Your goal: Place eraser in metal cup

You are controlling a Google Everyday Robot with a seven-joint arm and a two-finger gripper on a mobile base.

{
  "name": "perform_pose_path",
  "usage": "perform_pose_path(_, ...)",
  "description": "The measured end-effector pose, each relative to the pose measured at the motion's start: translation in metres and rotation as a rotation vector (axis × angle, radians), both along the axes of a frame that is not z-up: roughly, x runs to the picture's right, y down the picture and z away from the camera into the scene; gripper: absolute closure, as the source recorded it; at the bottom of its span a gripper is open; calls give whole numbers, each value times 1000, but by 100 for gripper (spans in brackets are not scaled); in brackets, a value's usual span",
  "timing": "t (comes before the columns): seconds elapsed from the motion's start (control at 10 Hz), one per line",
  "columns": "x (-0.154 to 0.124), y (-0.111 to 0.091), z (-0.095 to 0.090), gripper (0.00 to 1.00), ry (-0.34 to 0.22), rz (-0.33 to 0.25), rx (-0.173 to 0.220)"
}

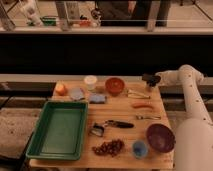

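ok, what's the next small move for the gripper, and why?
Probably lift the gripper away from the metal cup. The gripper hangs over the far right corner, and the metal cup stands right under it. Whether it holds the eraser cannot be told.

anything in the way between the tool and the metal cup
No. The tool hovers at the back right corner of the table; the metal cup stands right under it. The red bowl and white cup sit off to the left along the back row, out of the way.
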State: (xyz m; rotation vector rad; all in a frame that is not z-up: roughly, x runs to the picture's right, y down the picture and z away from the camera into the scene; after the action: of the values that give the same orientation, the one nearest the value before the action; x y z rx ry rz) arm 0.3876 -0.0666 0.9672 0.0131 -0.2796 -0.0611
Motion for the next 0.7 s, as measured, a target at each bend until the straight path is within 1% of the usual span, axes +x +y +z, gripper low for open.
perform_pose_path(0.7, 4, 5, -8, 20, 7, -4, -1)
